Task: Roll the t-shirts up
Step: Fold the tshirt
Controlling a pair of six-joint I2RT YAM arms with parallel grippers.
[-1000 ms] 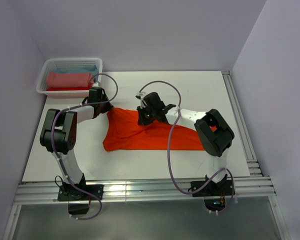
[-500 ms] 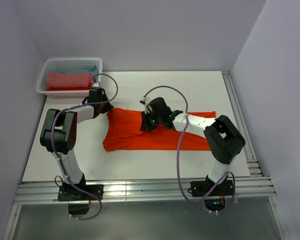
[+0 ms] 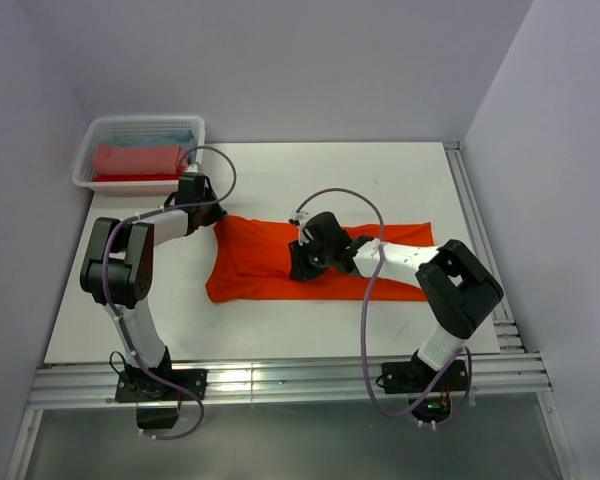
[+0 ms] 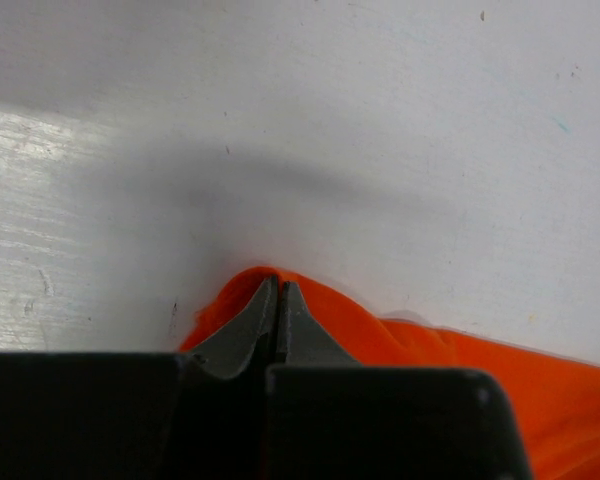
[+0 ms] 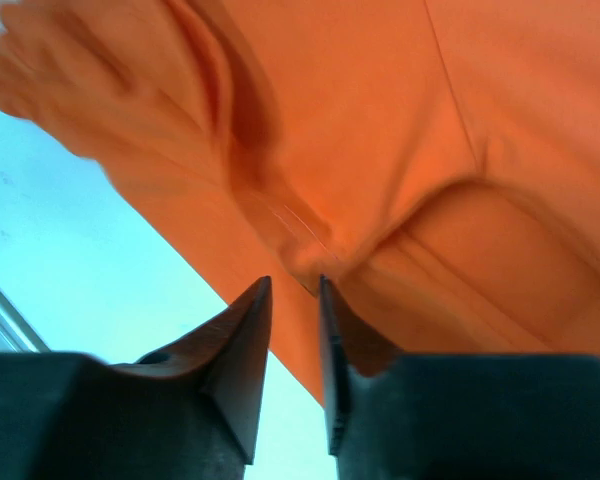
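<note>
- No text, label, brand, number or sign could be read in any of the views.
</note>
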